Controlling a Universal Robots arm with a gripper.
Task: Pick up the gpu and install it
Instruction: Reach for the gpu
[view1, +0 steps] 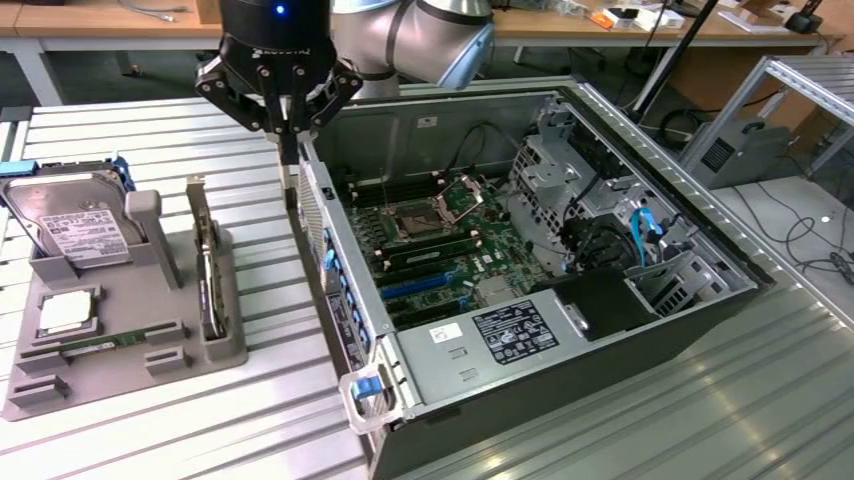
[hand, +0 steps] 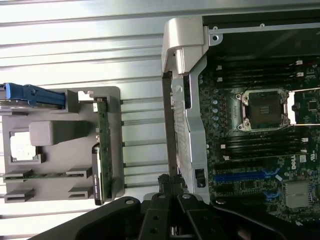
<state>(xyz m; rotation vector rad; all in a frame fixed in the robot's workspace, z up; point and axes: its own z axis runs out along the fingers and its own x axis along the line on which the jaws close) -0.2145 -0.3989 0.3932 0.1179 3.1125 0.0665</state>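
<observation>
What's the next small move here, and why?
Probably move the gripper toward the exterior view's left, over the gray tray, and open it: it hangs shut and empty above the case wall, while the gpu stands on edge in the tray, untouched.

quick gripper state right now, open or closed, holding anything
gripper: closed, nothing in it; the gpu stands in the grey holder.

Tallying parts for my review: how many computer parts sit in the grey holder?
4: hard drive at the holder's far end, square chip just in front of it, memory stick lying near the front edge, gpu standing on edge along the exterior view's right side. None seems hidden.
</observation>
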